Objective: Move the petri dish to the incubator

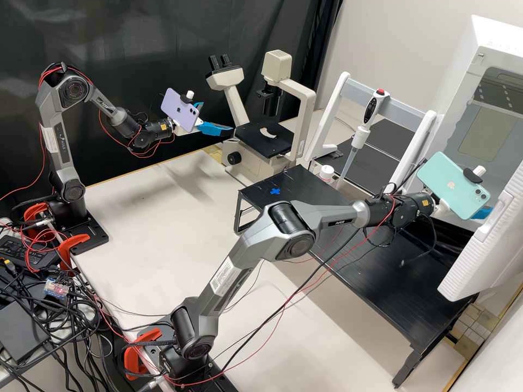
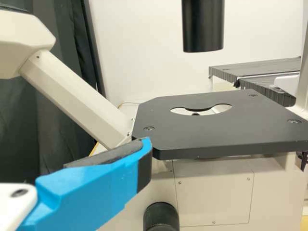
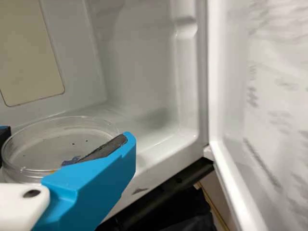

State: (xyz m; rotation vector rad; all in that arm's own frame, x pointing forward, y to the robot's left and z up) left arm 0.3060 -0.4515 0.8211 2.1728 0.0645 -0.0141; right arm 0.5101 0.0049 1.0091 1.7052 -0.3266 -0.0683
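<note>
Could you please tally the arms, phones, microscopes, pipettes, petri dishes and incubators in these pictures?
Arms: 2
Phones: 2
Microscope: 1
Pipette: 1
Petri dish: 1
Incubator: 1
Total: 8

In the high view, the left arm [image 1: 56, 144] is standing near the left corner of the bench [image 1: 158, 218], raising its elbow [image 1: 73, 90] high and sloping its forearm down to a nearly level wrist [image 1: 144, 133], while the left gripper [image 1: 217, 117] is holding its blue fingers [image 1: 216, 129] apart. The right arm [image 1: 231, 280] is standing nearer the view, keeping its forearm nearly level, and the right gripper [image 1: 482, 213] is clasping the petri dish [image 3: 43, 144] between its fingers.
</note>
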